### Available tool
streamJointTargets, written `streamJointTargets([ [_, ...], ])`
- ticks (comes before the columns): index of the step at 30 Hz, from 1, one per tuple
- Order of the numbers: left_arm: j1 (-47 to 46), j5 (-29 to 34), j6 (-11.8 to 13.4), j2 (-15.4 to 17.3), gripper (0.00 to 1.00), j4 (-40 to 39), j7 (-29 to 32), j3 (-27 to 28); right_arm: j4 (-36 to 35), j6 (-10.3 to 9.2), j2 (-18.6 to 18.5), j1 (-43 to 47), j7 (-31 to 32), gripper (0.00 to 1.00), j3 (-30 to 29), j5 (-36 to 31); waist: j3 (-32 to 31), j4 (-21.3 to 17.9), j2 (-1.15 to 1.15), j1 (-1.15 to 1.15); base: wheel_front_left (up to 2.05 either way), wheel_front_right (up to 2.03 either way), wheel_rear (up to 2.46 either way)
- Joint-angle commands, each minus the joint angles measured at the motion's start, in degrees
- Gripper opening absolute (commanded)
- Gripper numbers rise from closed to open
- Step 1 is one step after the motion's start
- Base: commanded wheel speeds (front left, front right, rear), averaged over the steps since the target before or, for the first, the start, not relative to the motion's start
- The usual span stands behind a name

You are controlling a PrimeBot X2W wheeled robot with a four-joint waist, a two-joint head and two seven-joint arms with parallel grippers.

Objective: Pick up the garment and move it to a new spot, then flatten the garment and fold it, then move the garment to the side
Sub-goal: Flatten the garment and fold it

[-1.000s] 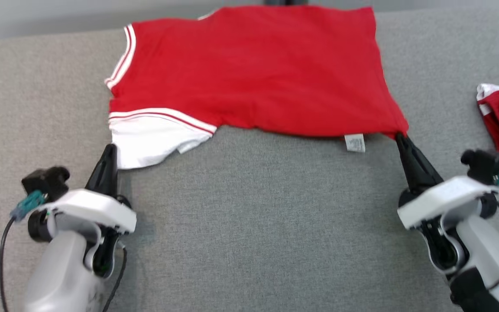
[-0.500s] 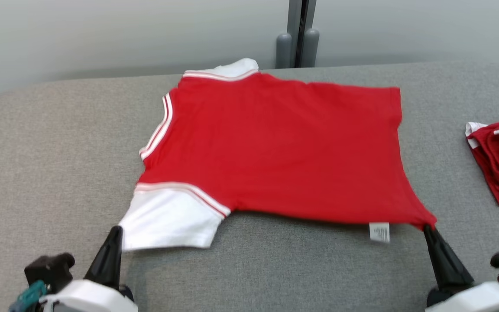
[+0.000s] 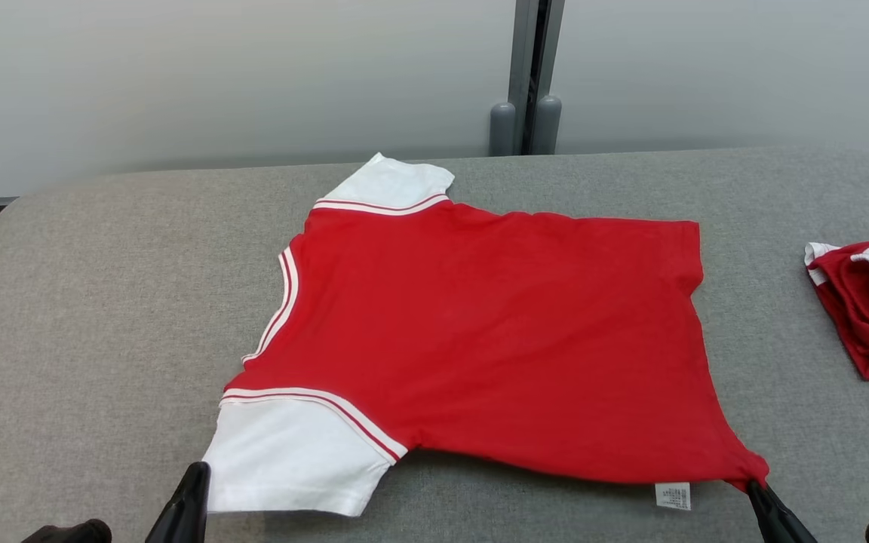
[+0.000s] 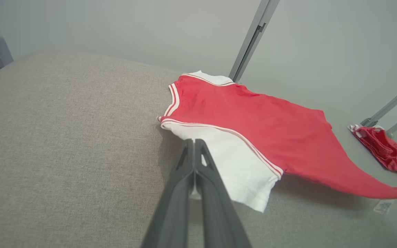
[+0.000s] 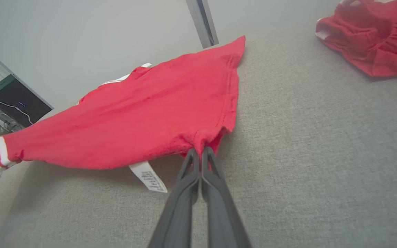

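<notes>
From the head view, the garment (image 3: 495, 339), a red shirt with white sleeves, lies spread across the middle of the grey table (image 3: 102, 302), neck opening toward the robot's left and hem toward its right. The left pincer (image 3: 191, 490) meets the corner of the near sleeve (image 3: 291, 452) at the bottom edge. The right pincer (image 3: 760, 499) meets the near hem corner, which is drawn out to a point. A care label (image 3: 672, 495) hangs just beside that corner. A crumpled red cloth (image 3: 868, 309) lies well apart at the table's right edge, and a grey post (image 3: 529, 75) stands against the wall behind.

In the left wrist view, the left pincer (image 4: 194, 142) has its fingers pressed together over the near sleeve (image 4: 233, 165), with a sliver of white cloth caught between them. The garment (image 4: 271, 120) stretches away to the right, a shadow under its near edge.

In the right wrist view, the right pincer (image 5: 201, 151) is clamped on the bunched hem corner of the garment (image 5: 150, 117). The care label (image 5: 148, 177) dangles left of the fingers. The crumpled red cloth (image 5: 374, 34) sits at the upper right on the table (image 5: 322, 155).
</notes>
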Motion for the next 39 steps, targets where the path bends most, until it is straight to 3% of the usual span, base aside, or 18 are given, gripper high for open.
streamJointTargets([
  [1,0.33,0.42,0.57,0.44,0.0,-1.14,0.28,0.46,-0.9,0.01,-0.02,0.54,0.86,0.0,-0.54,-0.6,0.2,-0.23,0.0,0.0,0.0,0.0,0.0],
  [6,-1.07,0.46,0.98,0.62,0.0,-1.99,1.75,-0.1,-2.32,0.01,0.67,0.4,4.03,0.0,-1.84,-0.66,1.32,-0.98,0.0,0.0,0.0,0.0,0.0],
  [18,-15.83,-1.9,-4.35,3.07,0.0,2.73,5.9,-1.0,-4.97,0.01,0.02,-7.94,9.41,0.0,-2.63,2.5,9.04,-2.59,0.0,0.0,0.0,0.0,0.0],
  [27,-30.02,-4.56,-7.9,2.4,0.0,9.61,5.89,-0.22,-2.89,0.01,-2.41,-18.26,7.17,0.0,0.08,4.43,14.99,-3.17,0.0,0.0,0.0,0.0,0.0],
  [39,-40.98,-5.07,-11.08,-0.41,0.0,23.59,-0.16,0.01,5.48,0.01,-3.85,-28.27,0.7,0.0,5.15,8.15,20.66,-3.54,0.0,0.0,0.0,0.0,0.0],
])
